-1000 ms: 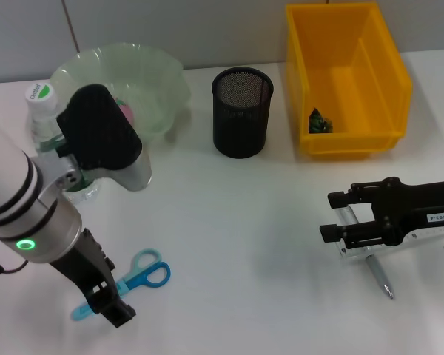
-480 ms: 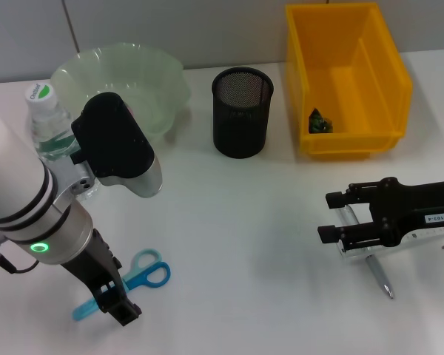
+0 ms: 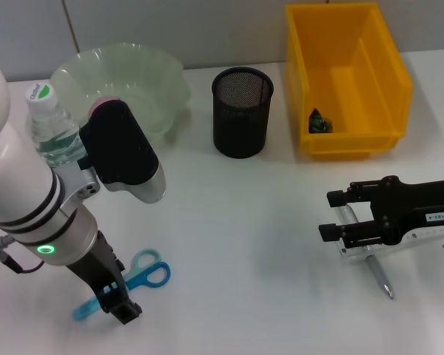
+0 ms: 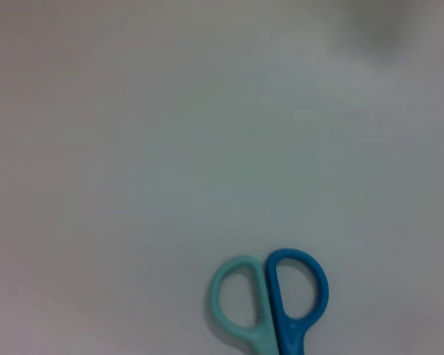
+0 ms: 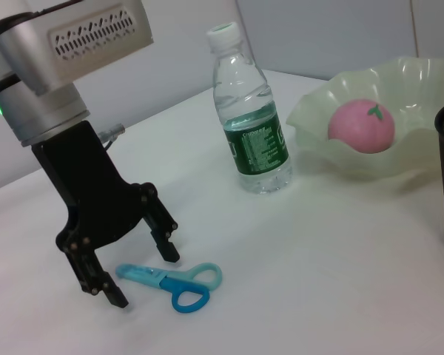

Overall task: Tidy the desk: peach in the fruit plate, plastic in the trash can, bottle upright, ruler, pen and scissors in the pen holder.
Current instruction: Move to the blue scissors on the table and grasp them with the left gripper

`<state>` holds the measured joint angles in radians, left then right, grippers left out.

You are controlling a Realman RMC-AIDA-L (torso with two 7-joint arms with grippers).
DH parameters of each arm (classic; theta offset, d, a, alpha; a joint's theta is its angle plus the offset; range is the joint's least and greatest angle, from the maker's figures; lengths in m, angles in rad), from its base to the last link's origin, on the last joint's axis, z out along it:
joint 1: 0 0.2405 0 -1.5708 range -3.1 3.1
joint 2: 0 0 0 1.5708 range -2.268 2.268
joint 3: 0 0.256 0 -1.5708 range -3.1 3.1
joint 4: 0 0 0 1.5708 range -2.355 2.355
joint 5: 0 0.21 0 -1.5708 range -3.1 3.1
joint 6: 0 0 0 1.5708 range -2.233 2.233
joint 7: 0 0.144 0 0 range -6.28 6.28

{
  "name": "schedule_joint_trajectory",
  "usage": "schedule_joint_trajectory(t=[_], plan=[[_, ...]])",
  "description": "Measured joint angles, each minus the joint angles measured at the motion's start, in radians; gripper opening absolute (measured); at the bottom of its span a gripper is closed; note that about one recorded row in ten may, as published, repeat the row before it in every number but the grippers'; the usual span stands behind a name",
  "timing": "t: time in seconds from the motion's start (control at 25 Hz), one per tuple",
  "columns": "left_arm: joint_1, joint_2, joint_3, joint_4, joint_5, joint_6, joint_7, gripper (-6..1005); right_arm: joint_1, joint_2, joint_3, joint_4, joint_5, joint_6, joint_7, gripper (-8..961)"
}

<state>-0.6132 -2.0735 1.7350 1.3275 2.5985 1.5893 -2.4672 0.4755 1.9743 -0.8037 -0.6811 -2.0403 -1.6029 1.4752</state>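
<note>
Bright even light, soft faint shadows, left wrist view dim

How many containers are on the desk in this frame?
3: the green fruit plate at the far left with the peach in it, the black mesh pen holder in the middle, and the yellow bin at the far right.

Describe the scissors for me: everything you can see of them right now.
The scissors are small, with plastic-looking handles, one loop pale teal, the other darker blue, and a light blue cover over the closed blades. They lie flat on the white desk, near its front on the robot's left. The left tool stands over the blade end, open, one finger on each side; contact can't be confirmed. The loops point away from it.
</note>
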Motion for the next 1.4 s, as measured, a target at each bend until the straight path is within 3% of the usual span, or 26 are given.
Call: schedule_joint_trajectory(t=[1.4], plan=[[-0.031, 0.0, 0.009, -0.051, 0.009, -0.032, 0.028, 530, 0.008, -0.002, 0.001, 0.006, 0.0, 0.008, 0.002, 754]])
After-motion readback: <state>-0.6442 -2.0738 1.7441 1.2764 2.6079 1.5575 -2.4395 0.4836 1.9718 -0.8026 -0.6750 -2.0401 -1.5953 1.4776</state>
